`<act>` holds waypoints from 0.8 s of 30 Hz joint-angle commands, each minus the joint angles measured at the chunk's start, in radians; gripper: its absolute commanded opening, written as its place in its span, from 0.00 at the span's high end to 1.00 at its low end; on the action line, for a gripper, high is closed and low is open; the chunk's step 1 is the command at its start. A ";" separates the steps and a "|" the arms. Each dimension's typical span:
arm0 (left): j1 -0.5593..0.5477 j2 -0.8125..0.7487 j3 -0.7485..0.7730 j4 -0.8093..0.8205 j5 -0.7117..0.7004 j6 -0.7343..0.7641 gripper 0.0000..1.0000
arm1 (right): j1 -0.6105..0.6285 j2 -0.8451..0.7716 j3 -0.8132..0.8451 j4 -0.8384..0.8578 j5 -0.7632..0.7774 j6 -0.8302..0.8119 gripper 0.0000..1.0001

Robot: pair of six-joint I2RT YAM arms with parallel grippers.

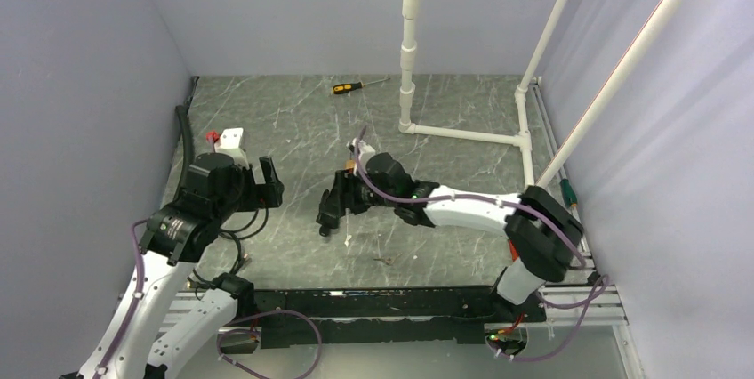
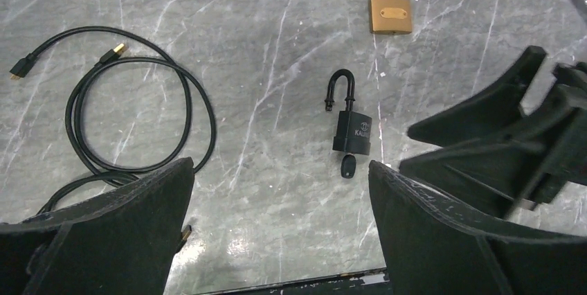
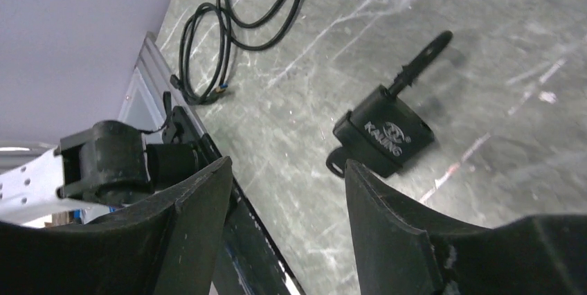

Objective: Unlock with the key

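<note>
Black padlock (image 2: 354,132) is what you want, and it lies flat on the grey marbled table (image 2: 277,32), held by nothing. In the left wrist view its body sits just right of centre, with the shackle (image 2: 340,91) pointing to 12 o'clock and the key (image 2: 348,165) sticking out of the bottom end at 6 o'clock. One leg of the shackle ends free, just clear of the body's top corner, while the other runs into the body. Your left hand (image 2: 280,191) is released, its two dark fingers (image 2: 118,239) spread wide at the lower edge of that view. The padlock sits above the gap between them and touches neither. Your right hand (image 3: 287,170) is also released and carries nothing. In its own view the black padlock lies at about 1 o'clock from the gap between the fingers, close to the right fingertip but apart from it, with the key head facing the hand. From above, the right hand (image 1: 331,210) reaches in toward the middle of the table and the left hand (image 1: 267,181) sits at about 9 o'clock from it, near but not touching. A brass padlock (image 2: 390,15) lies at 1 o'clock from the black one, well apart from it. A coiled black cable (image 2: 131,115) lies at 9 o'clock. A screwdriver (image 1: 356,86) rests near the back wall.
</note>
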 commanded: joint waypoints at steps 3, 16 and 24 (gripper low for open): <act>0.011 0.013 -0.001 0.011 -0.017 0.027 0.00 | 0.011 0.167 0.141 0.080 -0.062 0.053 0.42; 0.016 0.004 -0.010 0.026 0.008 0.040 0.01 | 0.021 0.406 0.332 -0.050 -0.039 0.085 0.51; 0.017 -0.002 -0.014 0.030 0.017 0.044 0.00 | 0.006 0.391 0.285 -0.145 0.036 0.031 0.51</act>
